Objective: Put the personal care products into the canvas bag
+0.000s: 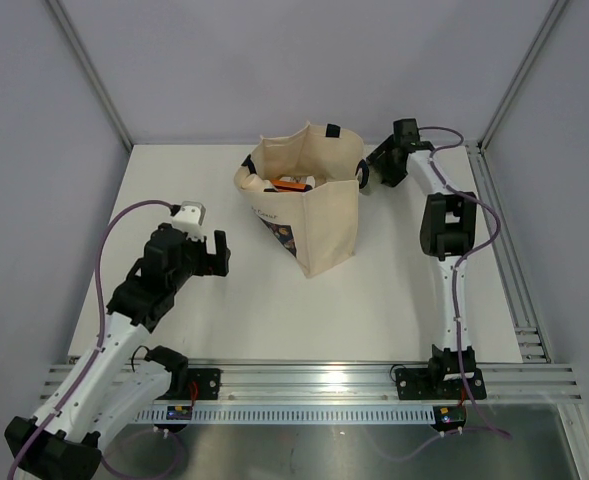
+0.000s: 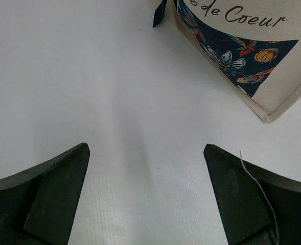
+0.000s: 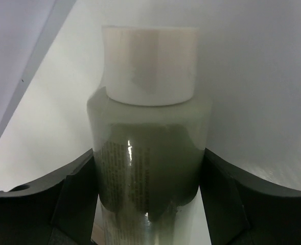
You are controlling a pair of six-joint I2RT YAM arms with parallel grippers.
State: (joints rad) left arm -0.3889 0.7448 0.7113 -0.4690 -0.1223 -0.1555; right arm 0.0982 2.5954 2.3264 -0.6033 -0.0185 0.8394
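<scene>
The beige canvas bag (image 1: pixel 312 205) stands upright at mid-table, black handles at its rim, its dark floral print facing left; the print also shows in the left wrist view (image 2: pixel 242 56). Some items lie inside it, one of them orange (image 1: pixel 292 184). My right gripper (image 1: pixel 379 167) is at the bag's far right side. In the right wrist view it (image 3: pixel 149 176) is shut on a sage-green bottle (image 3: pixel 149 132) with a white cap (image 3: pixel 150 64). My left gripper (image 1: pixel 212 256) is open and empty over bare table left of the bag, its fingers (image 2: pixel 53 189) spread wide. No other bottles are in view on the table.
The white table (image 1: pixel 224 330) is bounded by grey walls at the back and sides and by an aluminium rail (image 1: pixel 314 380) at the near edge. The right arm's elbow (image 1: pixel 446 225) stands to the right of the bag.
</scene>
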